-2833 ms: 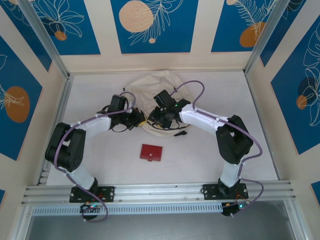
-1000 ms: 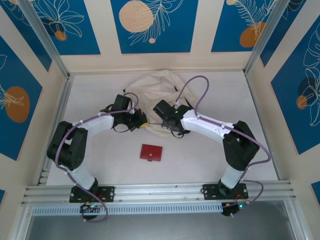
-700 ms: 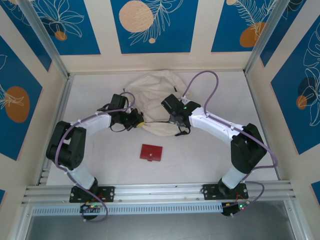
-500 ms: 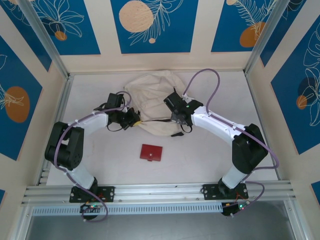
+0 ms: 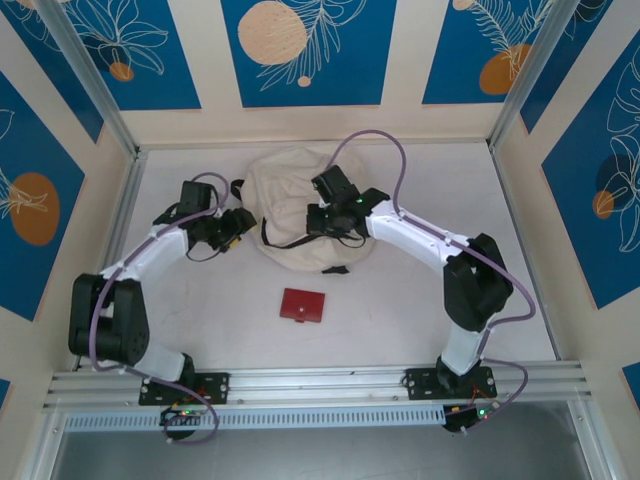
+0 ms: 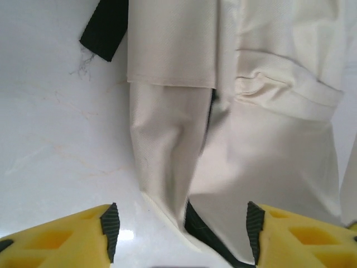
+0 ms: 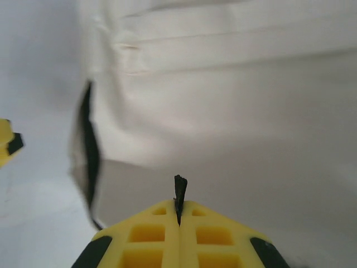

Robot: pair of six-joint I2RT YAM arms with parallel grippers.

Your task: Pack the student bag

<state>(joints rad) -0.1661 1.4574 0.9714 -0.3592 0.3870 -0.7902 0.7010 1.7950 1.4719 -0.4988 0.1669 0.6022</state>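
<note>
I am looking down on a white table (image 5: 400, 320), boxed in by cream walls (image 5: 400, 60) carrying blue panels with orange discs and white leaf outlines. Metal posts (image 5: 85, 75) stand at the far corners, and a metal rail (image 5: 320, 380) runs along the near edge, where both arm bases are bolted.

The bag (image 5: 285, 190) lies slumped at the far middle of the table, cream cloth with black trim. A flat red case (image 5: 302, 305) sits alone nearer to me, well apart from the bag.

The left gripper (image 6: 181, 226) is low, just beside the bag's left edge, its yellow jaws apart with a fold of cloth ahead of them. A black strap (image 6: 106, 25) end lies on the table beyond. The right gripper (image 7: 179, 205) is over the bag, jaws pressed together on a thin black tab (image 7: 179, 187).

The table's front half and right side are open.
</note>
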